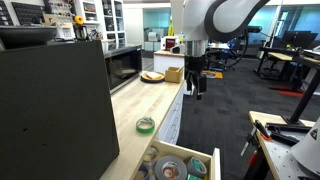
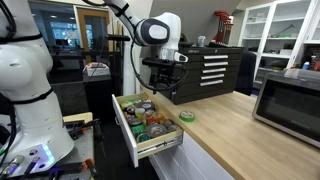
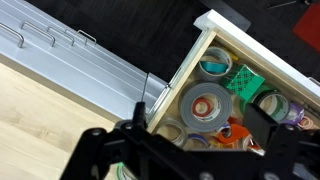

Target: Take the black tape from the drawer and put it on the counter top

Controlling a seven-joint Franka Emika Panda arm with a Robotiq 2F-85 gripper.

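Observation:
The drawer [image 1: 186, 151] [image 2: 127, 138] [image 3: 189, 66] stands pulled out under the counter top [image 1: 133, 102] [image 2: 235, 140] [image 3: 50, 112] and holds several tape rolls. A silvery roll [image 3: 205, 106], a green patterned roll [image 3: 241, 80] and a bluish roll [image 3: 213, 66] show in the wrist view. I cannot pick out the black tape among them. My gripper [image 1: 195, 88] [image 2: 163, 82] [image 3: 200, 112] hangs well above the drawer, its fingers spread apart and empty. A green tape roll [image 1: 146, 125] [image 2: 187, 116] lies on the counter top.
A big black box [image 1: 50, 110] stands on the near end of the counter. A microwave [image 1: 122, 66] [image 2: 290, 100] sits further along, with a plate [image 1: 152, 76] and a cardboard box [image 1: 173, 73] beyond it. A black tool chest [image 2: 205, 70] stands behind the arm.

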